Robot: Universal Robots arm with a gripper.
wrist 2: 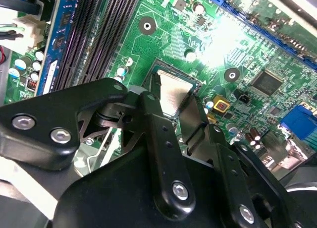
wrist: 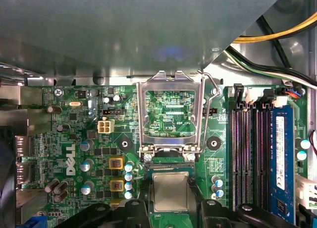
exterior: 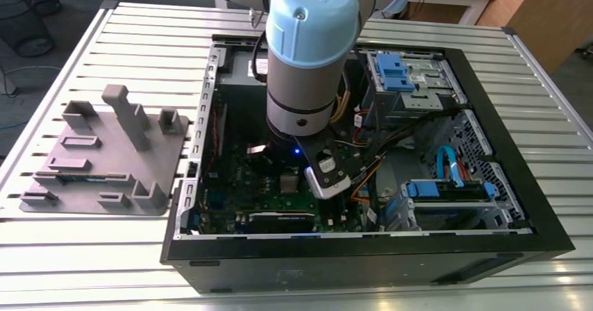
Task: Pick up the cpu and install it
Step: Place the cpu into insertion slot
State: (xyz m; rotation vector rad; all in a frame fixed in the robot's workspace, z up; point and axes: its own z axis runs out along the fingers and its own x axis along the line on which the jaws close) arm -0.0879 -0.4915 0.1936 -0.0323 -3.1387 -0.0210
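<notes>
Holds gripper (wrist 2: pixel 172 103) low inside PC case (exterior: pixel 519 151), over motherboard (wrist: pixel 99 139). Pinches cpu (wrist 2: pixel 174 89) betw. both fingers (wrist 2: pixel 158 134), one on each of two opposite edges. Has cpu flat, silver top up, right at socket seat betw. fingertips; can't tell if fully seated. Shows socket load plate (wrist: pixel 168 114) flipped open just past fingertips, lever (wrist: pixel 214 89) beside it. Has RAM slots (wrist: pixel 247 153) off to one side of fingers, grey fixture plate (exterior: pixel 102 158) outside case, well apart from them.

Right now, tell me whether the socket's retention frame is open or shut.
Open. The retention frame is swung back, the motherboard showing through its window, and the cpu lies uncovered beside its hinge.
</notes>
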